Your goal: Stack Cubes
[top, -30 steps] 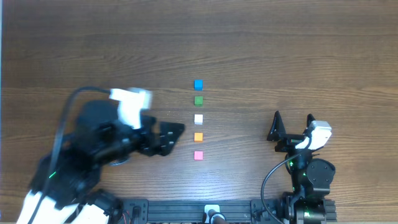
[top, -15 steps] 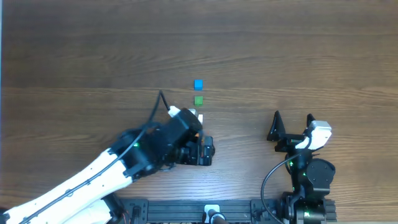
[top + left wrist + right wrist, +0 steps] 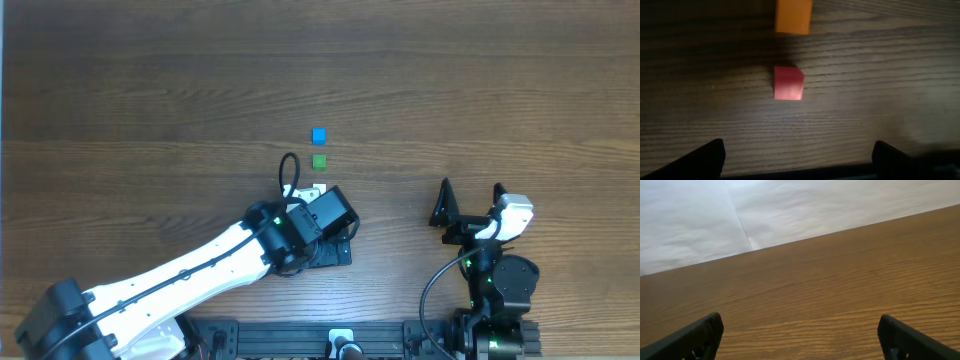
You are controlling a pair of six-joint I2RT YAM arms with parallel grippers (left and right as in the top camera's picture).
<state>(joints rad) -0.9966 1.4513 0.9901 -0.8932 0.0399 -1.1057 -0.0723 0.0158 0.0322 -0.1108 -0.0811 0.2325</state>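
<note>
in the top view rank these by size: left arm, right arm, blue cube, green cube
1. left arm
2. right arm
3. blue cube and green cube: they look alike, so no ranking between them

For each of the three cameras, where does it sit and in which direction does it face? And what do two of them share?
Top view: fixed above the table, looking straight down; both arms show, the left arm near the green cube.
Left wrist view: on the left arm, looking down at the red cube and orange cube; open left gripper shows.
Right wrist view: on the right arm, looking along the table toward a white backdrop; open right gripper shows.
Shared: top and right wrist views both show the right gripper.
</note>
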